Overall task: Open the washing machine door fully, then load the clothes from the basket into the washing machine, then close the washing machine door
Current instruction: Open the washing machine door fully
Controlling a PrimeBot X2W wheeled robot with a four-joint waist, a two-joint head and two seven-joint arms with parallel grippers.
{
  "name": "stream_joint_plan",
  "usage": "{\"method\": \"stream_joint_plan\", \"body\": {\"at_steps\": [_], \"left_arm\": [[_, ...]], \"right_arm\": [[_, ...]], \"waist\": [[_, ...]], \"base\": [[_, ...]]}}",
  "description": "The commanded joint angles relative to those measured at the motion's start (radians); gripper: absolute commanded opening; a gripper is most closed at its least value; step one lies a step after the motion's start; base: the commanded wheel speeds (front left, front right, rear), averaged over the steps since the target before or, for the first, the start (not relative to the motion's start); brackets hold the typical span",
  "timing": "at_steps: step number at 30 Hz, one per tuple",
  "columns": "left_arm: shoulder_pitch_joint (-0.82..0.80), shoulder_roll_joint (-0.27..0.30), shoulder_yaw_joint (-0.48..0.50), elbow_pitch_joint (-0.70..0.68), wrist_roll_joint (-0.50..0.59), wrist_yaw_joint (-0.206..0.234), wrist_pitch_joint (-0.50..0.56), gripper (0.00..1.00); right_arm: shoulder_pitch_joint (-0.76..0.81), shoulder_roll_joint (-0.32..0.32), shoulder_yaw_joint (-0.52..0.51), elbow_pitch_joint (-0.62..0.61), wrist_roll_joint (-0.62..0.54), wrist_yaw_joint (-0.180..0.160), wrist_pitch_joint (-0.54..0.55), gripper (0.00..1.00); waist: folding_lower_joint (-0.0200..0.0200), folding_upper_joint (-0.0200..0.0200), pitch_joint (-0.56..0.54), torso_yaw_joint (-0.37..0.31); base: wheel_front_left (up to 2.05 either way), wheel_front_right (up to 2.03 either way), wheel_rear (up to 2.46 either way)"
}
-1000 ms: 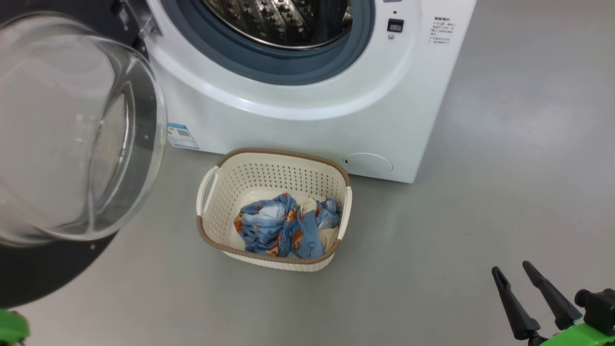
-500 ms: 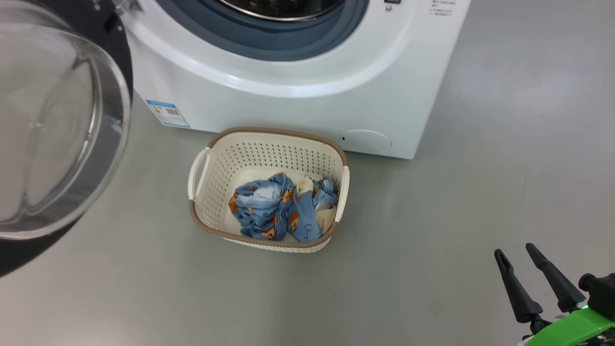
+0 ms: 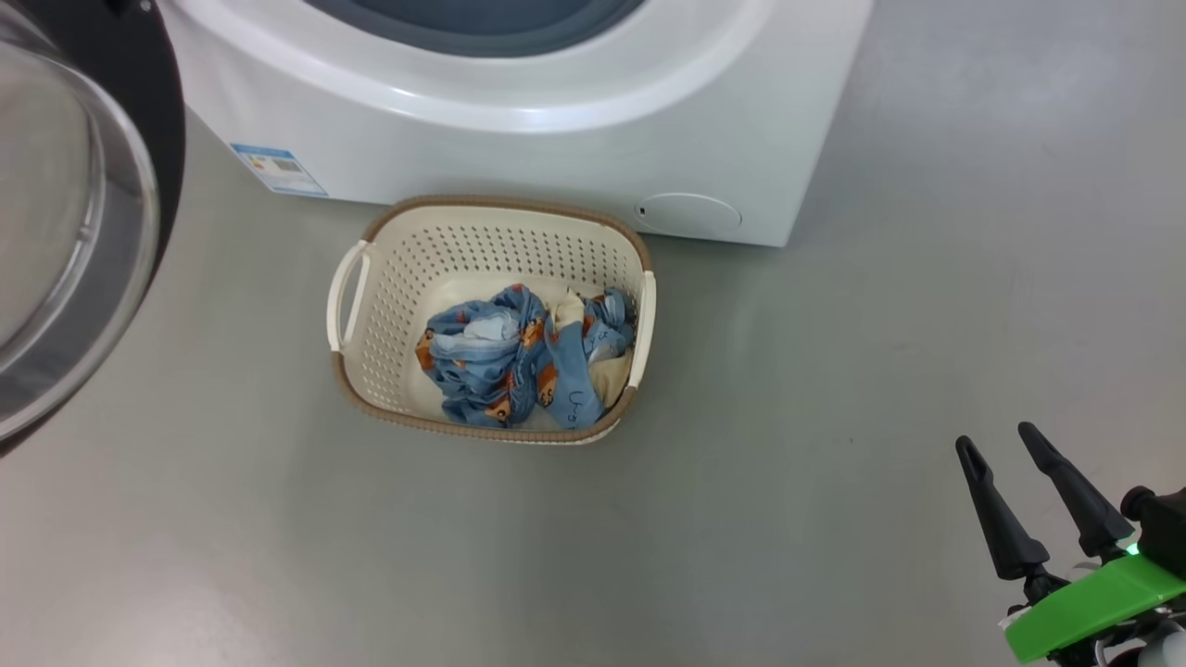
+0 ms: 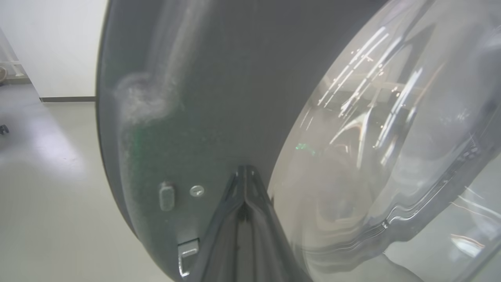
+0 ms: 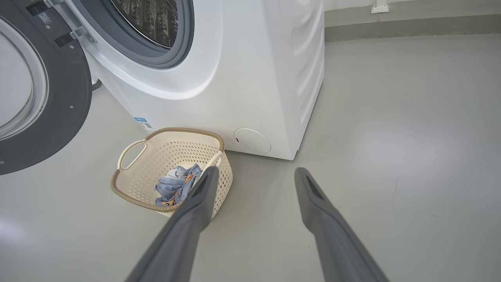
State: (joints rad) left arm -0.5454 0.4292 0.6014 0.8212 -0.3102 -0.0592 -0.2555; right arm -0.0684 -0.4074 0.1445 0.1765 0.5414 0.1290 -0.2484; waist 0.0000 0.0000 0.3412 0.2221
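The washing machine (image 3: pixel 519 139) stands with its door (image 3: pixel 139 102) swung wide open to the left, glass bowl facing out. On the floor in front of it is the basket (image 3: pixel 505 201), with the light-blue, bear-printed clothes (image 3: pixel 510 361) bunched in its bottom. My right gripper (image 3: pixel 995 435) hangs open and empty at the lower right, well away from the basket. Its wrist view looks past the gripper (image 5: pixel 256 169) at the basket (image 5: pixel 172 152), the clothes (image 5: pixel 176 186) and the steel drum (image 5: pixel 152 19). My left gripper (image 4: pixel 244 168) is shut, tips close to the door's black inner rim (image 4: pixel 195 98) beside the glass (image 4: pixel 391 156).
Grey floor (image 3: pixel 834 371) spreads to the right of the machine and in front of the basket. A round service flap (image 3: pixel 687 214) and a blue label (image 3: pixel 278 169) sit low on the machine's front. A wall skirting (image 5: pixel 411 25) runs behind.
The head camera has tilted down, so machine, door and basket have slid up the picture. The clothes lie as before, and the right gripper stays open.
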Motion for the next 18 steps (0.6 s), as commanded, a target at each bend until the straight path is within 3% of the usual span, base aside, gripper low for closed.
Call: {"method": "stream_joint_plan", "body": {"at_steps": [1,10,18], "left_arm": [[-0.025,0.087,0.030,-0.010,0.015,-0.002,-0.006,0.00],[-0.056,0.088,0.055,0.011,0.049,0.006,-0.006,0.00],[-0.012,0.008,0.070,-0.050,0.067,0.004,-0.006,0.00]], "right_arm": [[-0.010,-0.021,0.014,-0.024,-0.009,0.002,-0.013,1.00],[-0.023,-0.021,0.015,-0.022,-0.013,0.002,-0.013,1.00],[-0.013,-0.014,0.016,-0.011,-0.010,0.002,-0.013,1.00]], "waist": [[0.0000,0.0000,0.014,-0.006],[0.0000,0.0000,0.026,-0.007],[0.0000,0.0000,-0.023,0.001]], "base": [[0.00,0.00,0.00],[0.00,0.00,0.00],[0.00,0.00,0.00]]}}
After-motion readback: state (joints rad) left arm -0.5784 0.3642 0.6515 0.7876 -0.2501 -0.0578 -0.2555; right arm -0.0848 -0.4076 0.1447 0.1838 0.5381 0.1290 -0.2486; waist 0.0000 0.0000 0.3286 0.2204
